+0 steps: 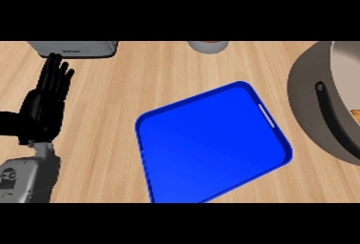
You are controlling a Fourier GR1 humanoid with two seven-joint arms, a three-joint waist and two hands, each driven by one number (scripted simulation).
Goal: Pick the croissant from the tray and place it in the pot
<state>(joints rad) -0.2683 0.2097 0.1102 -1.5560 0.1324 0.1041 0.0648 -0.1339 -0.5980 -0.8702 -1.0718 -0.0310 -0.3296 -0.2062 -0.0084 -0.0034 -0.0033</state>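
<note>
A blue tray (211, 143) lies tilted in the middle of the wooden counter, with nothing on it. At the right edge stands a large grey pot (309, 95), cut off by the frame, with a dark handle along its rim. A small orange-brown piece, likely the croissant (355, 115), shows inside the pot at the far right edge. My left hand (44, 107) rests open at the left, fingers straight and pointing up, well apart from the tray. My right hand does not show.
A grey appliance (74, 48) sits at the back left, just beyond my left fingertips. A small round container (207, 46) stands at the back centre. Bare wood lies between the tray and my left hand.
</note>
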